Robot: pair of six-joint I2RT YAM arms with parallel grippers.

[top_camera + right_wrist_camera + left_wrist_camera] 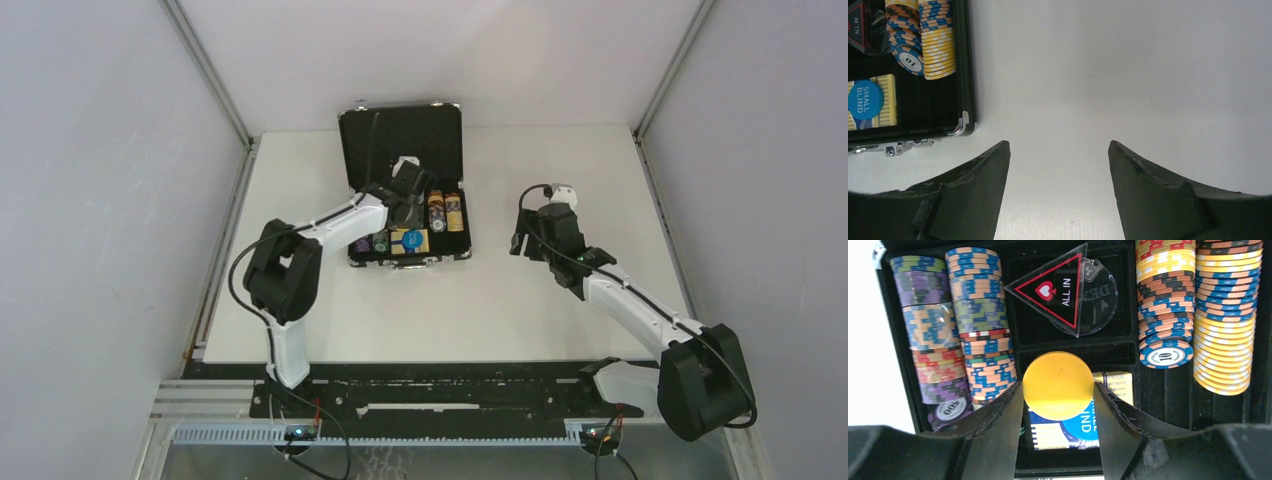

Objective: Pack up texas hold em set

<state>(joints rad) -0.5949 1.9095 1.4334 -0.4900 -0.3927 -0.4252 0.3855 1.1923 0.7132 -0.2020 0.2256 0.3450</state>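
The black silver-edged briefcase [400,125] lies open at the table's back middle. Rows of poker chips [1220,315] fill its side slots. My left gripper [1058,390] hovers over the tray, shut on a yellow round disc [1058,382], just above the yellow-blue card box [1115,385] and the blue "small blind" disc [1080,425] lying on it. The red-black "ALL IN" triangular token [1055,287] lies on a clear round disc [1100,295] in the upper middle compartment. My right gripper [1058,145] is open and empty over bare table, right of the case [967,75].
More chip stacks [973,315] stand in the left slots. The raised lid [403,135] stands behind my left gripper [408,205]. My right gripper [522,240] hangs over white table [560,320]. Grey walls enclose the table on three sides.
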